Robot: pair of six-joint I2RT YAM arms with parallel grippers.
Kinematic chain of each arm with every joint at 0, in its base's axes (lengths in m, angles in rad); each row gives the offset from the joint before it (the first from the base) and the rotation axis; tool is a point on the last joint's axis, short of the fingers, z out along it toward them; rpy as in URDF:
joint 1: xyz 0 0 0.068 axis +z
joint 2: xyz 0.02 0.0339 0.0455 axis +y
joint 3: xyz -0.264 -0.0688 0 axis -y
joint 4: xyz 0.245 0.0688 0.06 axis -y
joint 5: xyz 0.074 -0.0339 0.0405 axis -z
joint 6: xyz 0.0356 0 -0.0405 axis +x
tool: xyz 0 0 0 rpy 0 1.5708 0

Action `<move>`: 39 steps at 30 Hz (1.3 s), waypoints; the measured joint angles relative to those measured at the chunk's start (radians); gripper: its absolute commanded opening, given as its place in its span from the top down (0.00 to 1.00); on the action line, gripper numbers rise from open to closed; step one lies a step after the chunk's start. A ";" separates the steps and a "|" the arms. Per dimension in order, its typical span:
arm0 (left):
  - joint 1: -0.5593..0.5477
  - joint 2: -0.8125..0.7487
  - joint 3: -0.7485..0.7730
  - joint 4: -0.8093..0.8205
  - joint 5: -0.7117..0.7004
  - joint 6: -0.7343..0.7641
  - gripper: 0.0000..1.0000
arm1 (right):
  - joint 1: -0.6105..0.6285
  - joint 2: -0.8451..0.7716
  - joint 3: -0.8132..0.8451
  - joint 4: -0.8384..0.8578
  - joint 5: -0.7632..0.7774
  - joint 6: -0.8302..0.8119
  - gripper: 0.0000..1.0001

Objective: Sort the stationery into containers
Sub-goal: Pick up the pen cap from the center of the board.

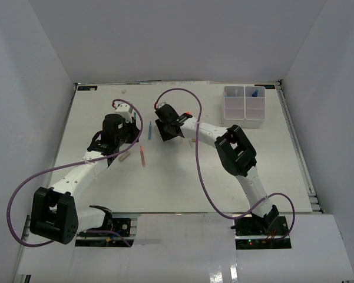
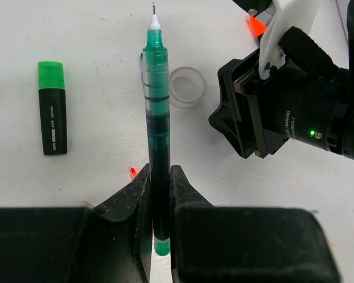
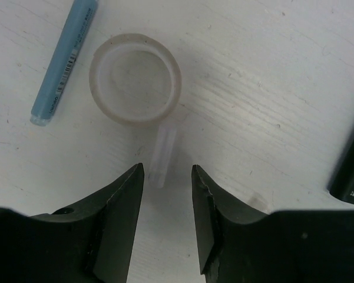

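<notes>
**Left tool grips green pen; right tool straddles clear tube**

The left tool is clamped shut on a green pen, whose tip points to 12 o'clock in the left wrist view. A green-capped marker lies on the desk at 10 o'clock of the grip. The tape ring lies just beside the pen at 1 o'clock.

The right tool is partly open. Its jaws stand either side of the near end of a small clear tube, with gaps showing on both sides. A blue pen lies at 10 o'clock of the ring. The white containers sit at the desk's 1 o'clock corner, well apart from both tools.
</notes>
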 measured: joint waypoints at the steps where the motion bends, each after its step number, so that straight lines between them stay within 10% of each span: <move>1: 0.000 0.000 0.000 -0.001 0.000 0.000 1.00 | 0.000 0.001 0.000 0.007 0.002 0.000 0.56; 30: 0.000 0.002 0.000 0.013 0.108 0.016 1.00 | -0.001 0.038 0.024 0.060 0.034 0.004 0.88; 39: 0.000 -0.070 -0.018 0.100 0.316 0.047 1.00 | -0.026 -0.216 -0.099 0.050 -0.012 -0.006 0.92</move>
